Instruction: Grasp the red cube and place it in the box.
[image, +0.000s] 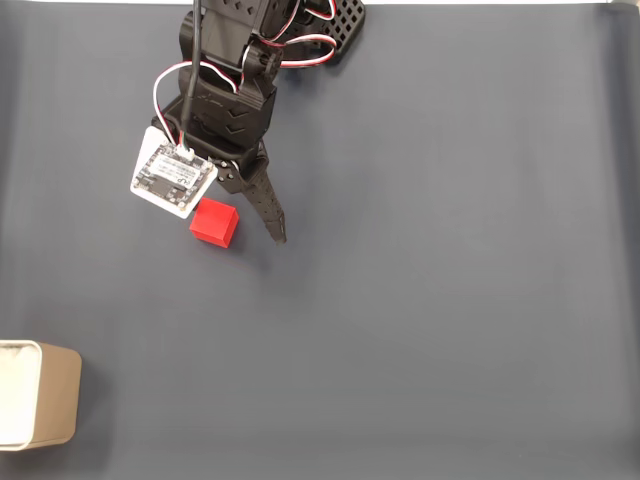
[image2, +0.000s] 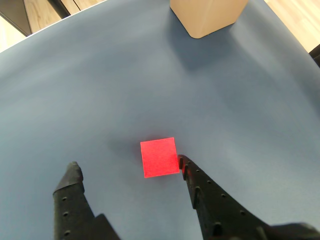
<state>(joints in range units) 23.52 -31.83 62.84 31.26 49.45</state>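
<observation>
The red cube (image: 214, 222) lies on the grey-blue cloth just below the arm's white circuit board (image: 173, 178). In the wrist view the red cube (image2: 159, 157) sits between the black fingers, close against the right fingertip (image2: 183, 162) and well apart from the left fingertip (image2: 73, 171). My gripper (image2: 128, 166) is open around it and holds nothing. In the fixed view my gripper (image: 245, 236) points down the picture, with one black finger (image: 270, 208) showing to the right of the cube. The tan box (image: 38, 395) with its white rim stands at the lower left edge, and the box (image2: 207, 15) is at the top of the wrist view.
The grey-blue cloth (image: 450, 300) covers the table, bare across the middle and right. The arm's base (image: 300, 30) stands at the top edge of the fixed view. Wooden floor (image2: 295, 20) shows past the cloth's edge in the wrist view.
</observation>
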